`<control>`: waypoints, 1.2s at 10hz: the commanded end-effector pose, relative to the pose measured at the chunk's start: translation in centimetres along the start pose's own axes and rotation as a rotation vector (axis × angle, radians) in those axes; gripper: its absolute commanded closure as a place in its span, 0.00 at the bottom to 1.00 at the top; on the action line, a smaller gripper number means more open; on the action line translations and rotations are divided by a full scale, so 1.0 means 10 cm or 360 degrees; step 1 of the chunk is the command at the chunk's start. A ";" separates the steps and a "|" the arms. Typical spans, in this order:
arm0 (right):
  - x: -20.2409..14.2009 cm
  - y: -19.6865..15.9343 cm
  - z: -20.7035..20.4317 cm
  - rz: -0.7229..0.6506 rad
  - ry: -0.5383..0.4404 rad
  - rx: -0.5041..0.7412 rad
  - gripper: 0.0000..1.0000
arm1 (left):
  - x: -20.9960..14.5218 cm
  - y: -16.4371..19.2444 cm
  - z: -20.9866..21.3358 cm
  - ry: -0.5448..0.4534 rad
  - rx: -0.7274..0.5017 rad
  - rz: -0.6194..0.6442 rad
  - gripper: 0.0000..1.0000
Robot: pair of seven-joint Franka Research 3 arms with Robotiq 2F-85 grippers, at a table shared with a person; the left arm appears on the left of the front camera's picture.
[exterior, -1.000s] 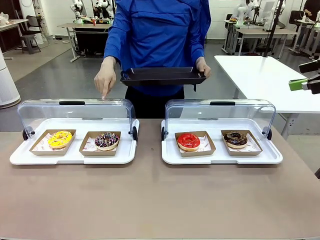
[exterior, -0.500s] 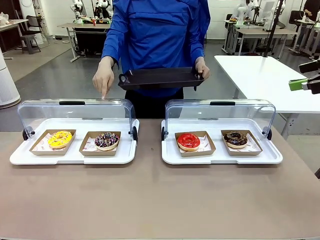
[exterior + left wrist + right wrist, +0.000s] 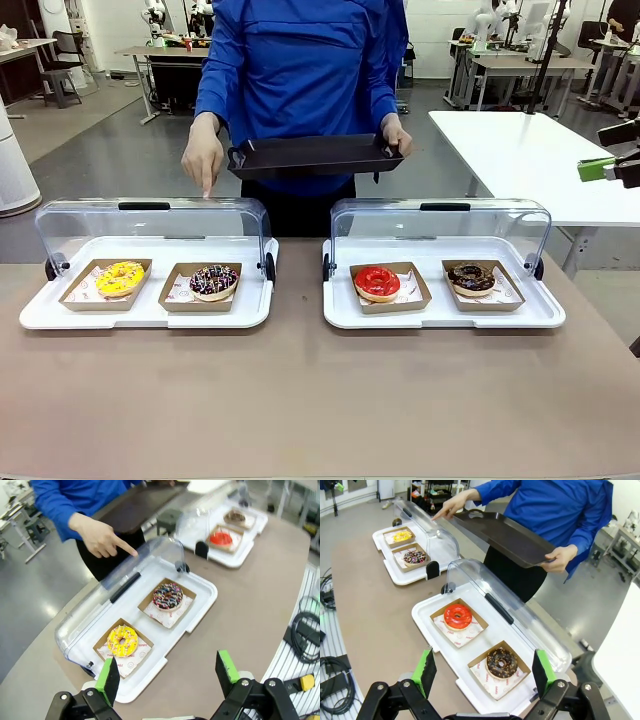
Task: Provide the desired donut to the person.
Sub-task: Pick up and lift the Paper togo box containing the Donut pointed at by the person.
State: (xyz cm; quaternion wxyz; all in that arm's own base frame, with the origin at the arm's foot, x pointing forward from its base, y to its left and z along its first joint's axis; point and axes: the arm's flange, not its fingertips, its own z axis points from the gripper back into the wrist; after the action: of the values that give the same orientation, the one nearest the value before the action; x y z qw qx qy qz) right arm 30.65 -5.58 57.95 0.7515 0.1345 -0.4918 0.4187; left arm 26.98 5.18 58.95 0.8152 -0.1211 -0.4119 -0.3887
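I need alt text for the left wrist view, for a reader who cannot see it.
A person's hand points a finger at the open clear lid of a white tray holding a sprinkled chocolate donut and a yellow donut. The open left gripper hovers in the foreground.

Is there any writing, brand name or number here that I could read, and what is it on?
No text here is clear enough to quote.
Paper sheet under the red donut: faint print, too small and blurred to read.
Paper sheets under the other three donuts: the same faint print, unreadable.
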 end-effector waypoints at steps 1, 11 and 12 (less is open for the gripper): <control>-0.02 -0.01 -0.01 0.0019 -0.0004 0.0022 0.00 | 0.49 -0.17 -0.59 0.0324 -0.0102 -0.0319 0.00; -0.02 -0.01 -0.01 0.0019 -0.0004 0.0022 0.00 | 0.08 0.11 -3.30 0.0993 -0.0646 -0.0928 0.00; -0.02 -0.01 -0.01 0.0019 -0.0004 0.0022 0.00 | 0.04 0.14 -3.43 0.0984 -0.0659 -0.0958 0.00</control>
State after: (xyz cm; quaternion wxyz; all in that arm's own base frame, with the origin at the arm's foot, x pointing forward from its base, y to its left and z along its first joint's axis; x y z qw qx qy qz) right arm 30.61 -5.63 57.94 0.7511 0.1353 -0.4921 0.4187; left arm 46.90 -11.63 38.35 0.7222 -0.0395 -0.0717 -0.6868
